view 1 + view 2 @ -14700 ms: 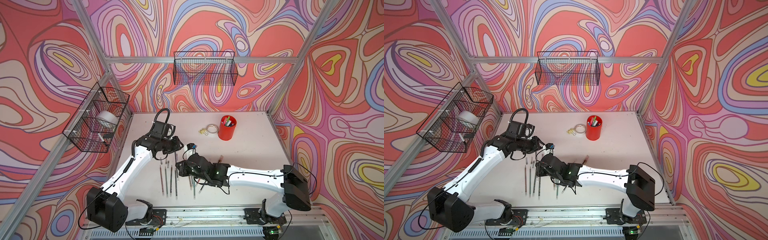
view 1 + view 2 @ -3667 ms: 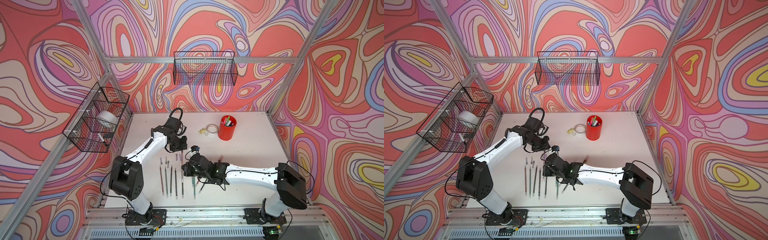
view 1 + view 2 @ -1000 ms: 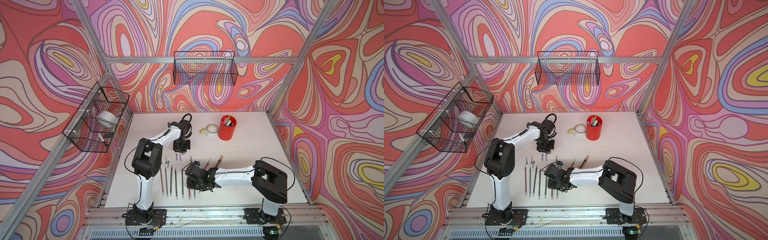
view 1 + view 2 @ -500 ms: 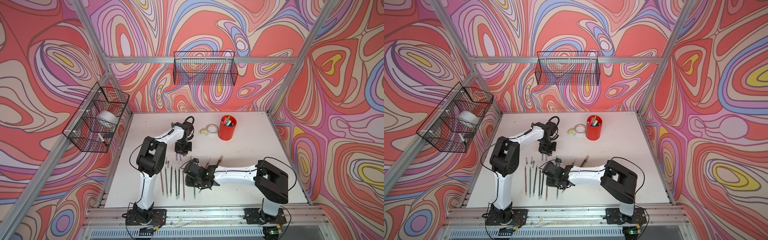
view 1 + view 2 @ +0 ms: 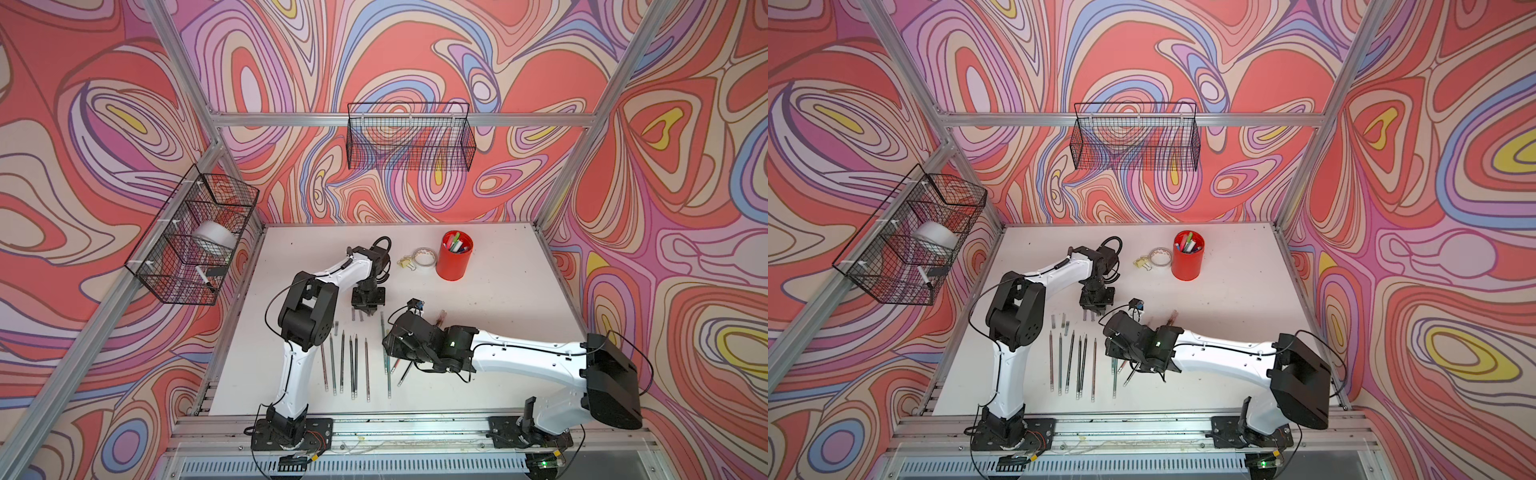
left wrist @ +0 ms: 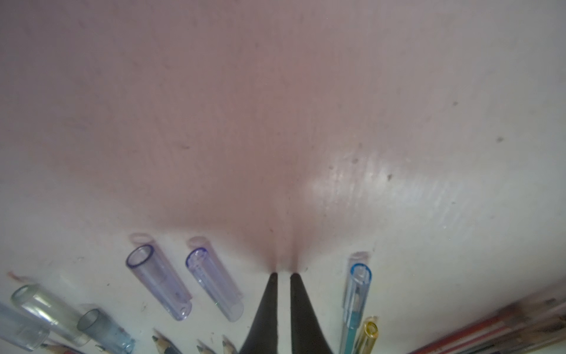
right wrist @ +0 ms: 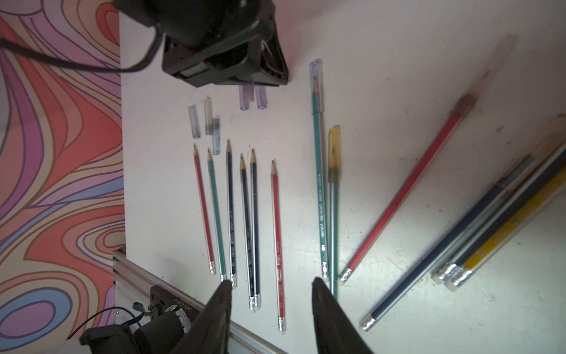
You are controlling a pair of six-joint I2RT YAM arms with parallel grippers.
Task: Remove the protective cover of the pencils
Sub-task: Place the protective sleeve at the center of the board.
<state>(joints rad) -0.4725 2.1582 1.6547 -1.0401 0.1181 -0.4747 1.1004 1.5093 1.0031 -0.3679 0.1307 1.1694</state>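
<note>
Several bare pencils (image 7: 245, 214) lie side by side in a row (image 5: 351, 365) near the table's front. Beside them a green pencil wears a clear blue cover (image 7: 316, 85), and its neighbour a yellow cover (image 7: 334, 153). A red pencil (image 7: 407, 184) and a bundle of covered pencils (image 7: 505, 214) lie slanted further off. Loose clear covers (image 6: 159, 282) (image 7: 214, 128) rest by my left gripper (image 6: 283, 274), which is shut, empty, tips on the table (image 5: 368, 305). My right gripper (image 7: 272, 282) hangs open and empty above the eraser ends.
A red cup of markers (image 5: 453, 262), a tape ring (image 5: 424, 257) and a yellow clip (image 5: 406, 262) stand at the back. Wire baskets hang on the left wall (image 5: 195, 245) and back wall (image 5: 409, 141). A metal rail (image 5: 374, 428) borders the front edge.
My right gripper's jaws have opened, and that arm's elbow has swung out to the right. The left gripper has come down and closed by the loose covers.
</note>
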